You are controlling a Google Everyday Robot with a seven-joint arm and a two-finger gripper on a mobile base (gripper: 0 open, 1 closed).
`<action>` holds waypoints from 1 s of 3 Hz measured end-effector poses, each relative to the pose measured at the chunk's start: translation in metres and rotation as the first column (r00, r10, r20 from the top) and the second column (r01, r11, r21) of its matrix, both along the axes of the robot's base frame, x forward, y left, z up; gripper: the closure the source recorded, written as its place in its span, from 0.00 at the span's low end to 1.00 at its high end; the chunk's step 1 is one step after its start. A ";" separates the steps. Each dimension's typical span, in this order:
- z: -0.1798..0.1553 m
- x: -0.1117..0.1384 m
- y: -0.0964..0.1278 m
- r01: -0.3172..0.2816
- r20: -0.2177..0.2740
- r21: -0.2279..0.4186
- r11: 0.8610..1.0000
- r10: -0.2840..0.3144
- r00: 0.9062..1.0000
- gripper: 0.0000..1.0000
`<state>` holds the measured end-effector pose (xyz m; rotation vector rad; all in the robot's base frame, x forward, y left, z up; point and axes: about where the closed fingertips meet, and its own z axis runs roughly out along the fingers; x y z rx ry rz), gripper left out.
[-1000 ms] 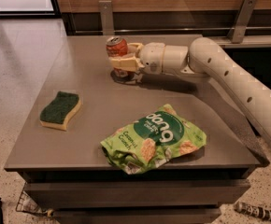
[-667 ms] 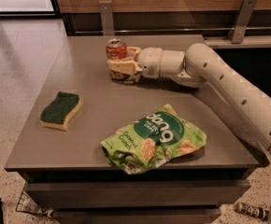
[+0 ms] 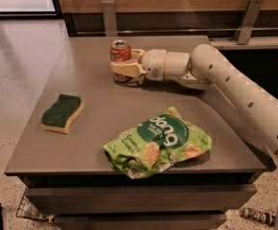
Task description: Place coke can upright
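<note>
The coke can [image 3: 120, 52] is red-orange with a silver top and pull tab. It stands upright on the grey table [image 3: 98, 121] at the back centre. My gripper [image 3: 125, 65] reaches in from the right on a white arm. Its cream fingers [image 3: 125, 69] are open around the can's lower half, one in front and one behind. The can's bottom shows below the front finger.
A green sponge [image 3: 62, 112] with a yellow base lies at the table's left. A crumpled green snack bag [image 3: 158, 141] lies front centre. A wooden wall with metal rail posts [image 3: 109, 16] stands just behind the table. The floor drops away on the left.
The arm has lowered a little and the gripper has opened, letting go of the can. The can has gone from slightly tilted to upright on the table.
</note>
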<state>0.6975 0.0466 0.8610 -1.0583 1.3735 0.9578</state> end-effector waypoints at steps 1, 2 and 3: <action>0.001 0.000 0.000 0.000 0.000 0.000 1.000 0.000 1.000 0.43; 0.001 0.000 0.000 0.000 0.000 0.000 1.000 0.000 1.000 0.20; 0.001 -0.001 0.003 -0.005 0.000 0.001 1.000 0.005 1.000 0.01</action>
